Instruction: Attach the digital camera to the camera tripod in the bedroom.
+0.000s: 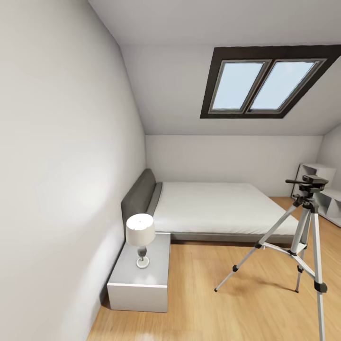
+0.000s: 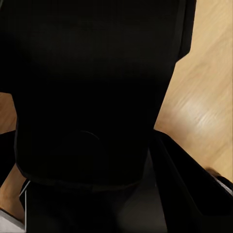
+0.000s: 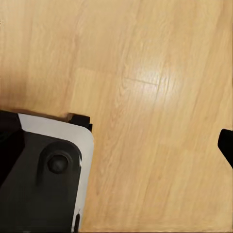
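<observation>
The camera tripod [image 1: 303,237] stands on the wood floor at the right of the bedroom, silver legs spread, with its black head and pan handle [image 1: 310,181] on top. In the left wrist view a black, dark-bodied block, seemingly the digital camera [image 2: 97,87], sits close in front of the lens. My left gripper [image 2: 97,160] is closed around it, dark fingers [image 2: 189,189] beside it. In the right wrist view one black fingertip [image 3: 226,145] of my right gripper pokes in at the frame's edge over bare floor, with nothing held.
A low grey bed [image 1: 218,208] with a white mattress lies against the far wall. A grey nightstand [image 1: 142,277] with a white-shaded lamp [image 1: 140,237] stands by the left wall. White shelves [image 1: 327,194] are at the far right. My base's corner [image 3: 48,170] shows above the floor.
</observation>
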